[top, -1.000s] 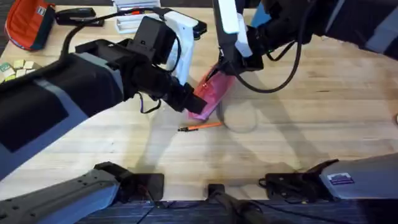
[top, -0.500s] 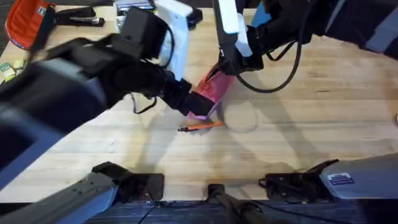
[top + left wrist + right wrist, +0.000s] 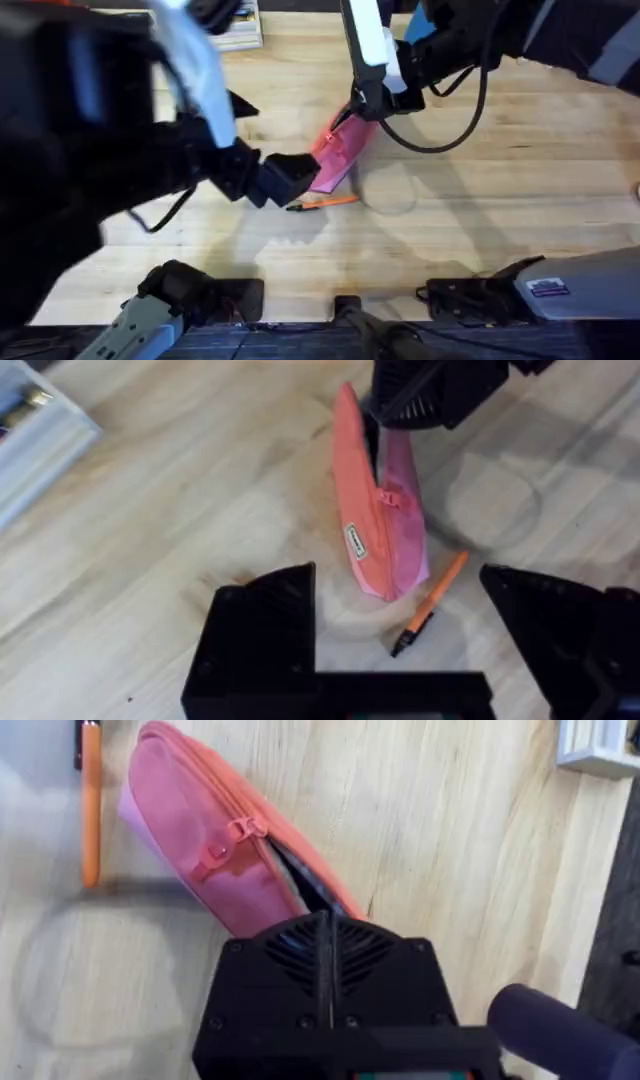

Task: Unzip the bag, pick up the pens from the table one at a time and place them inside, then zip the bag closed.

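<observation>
Left arm has risen close under the overhead camera and backed off the bag over the last second; its jaws (image 3: 285, 178) now sit just off the bag's near end, no longer on it. Jaws are spread wide, nothing held. From the left wrist view, bag (image 3: 375, 520) and pen (image 3: 430, 603) both lie between the two fingers' lines but ahead of them, not touched.

Bag (image 3: 335, 155) is mid-tabletop (image 3: 520, 170), tilted up at its far end. Zip looks part open: slider (image 3: 228, 842) is partway along, with a dark gap behind it.

Pen (image 3: 322, 202) lies flat just beside the bag's near end, apart from it.

Right jaws (image 3: 362, 108) are clamped on the bag's far end, holding it up.

My read: unzip is done or nearly done, and the left arm is lining up for the pen.
</observation>
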Robot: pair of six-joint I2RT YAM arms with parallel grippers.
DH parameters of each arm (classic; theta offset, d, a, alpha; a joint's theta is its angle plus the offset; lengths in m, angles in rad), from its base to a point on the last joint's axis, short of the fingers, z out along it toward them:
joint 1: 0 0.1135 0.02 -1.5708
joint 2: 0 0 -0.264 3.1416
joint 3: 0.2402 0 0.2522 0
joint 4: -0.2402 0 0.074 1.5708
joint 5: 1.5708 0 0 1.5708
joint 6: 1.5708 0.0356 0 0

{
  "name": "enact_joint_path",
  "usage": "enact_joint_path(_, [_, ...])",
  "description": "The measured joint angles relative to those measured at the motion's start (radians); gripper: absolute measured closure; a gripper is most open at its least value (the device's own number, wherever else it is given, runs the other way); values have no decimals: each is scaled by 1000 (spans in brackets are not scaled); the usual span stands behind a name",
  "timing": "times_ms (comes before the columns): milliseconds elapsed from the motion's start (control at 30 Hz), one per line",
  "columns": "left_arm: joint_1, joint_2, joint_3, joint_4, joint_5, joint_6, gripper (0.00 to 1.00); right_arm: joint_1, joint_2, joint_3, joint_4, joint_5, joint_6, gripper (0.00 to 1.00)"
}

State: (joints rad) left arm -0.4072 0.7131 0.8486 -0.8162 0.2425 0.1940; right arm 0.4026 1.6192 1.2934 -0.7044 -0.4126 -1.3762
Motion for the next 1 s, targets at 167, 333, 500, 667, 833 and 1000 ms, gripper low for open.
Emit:
enact_joint_path(167, [0, -104, 1, 0, -46, 0, 7, 0, 0, 0, 0, 0, -50, 971])
enact_joint_path(333, [0, -139, 2, -1, -60, 0, 7, 0, 17, 1, 1, 0, -70, 971])
enact_joint_path(500, [0, -139, 2, -3, -64, 0, 7, 0, 61, 1, 0, 0, -72, 971])
enact_joint_path(667, [0, -139, 2, -3, -65, 0, 7, 0, 85, 1, 6, 0, -72, 971])
enact_joint_path(833, [0, -139, 2, -3, -68, 0, 7, 2, 127, 2, 12, -4, -72, 971])
enact_joint_path(1000, [0, -139, 2, -3, -71, 0, 7, 15, 177, 2, 17, -3, -73, 972])
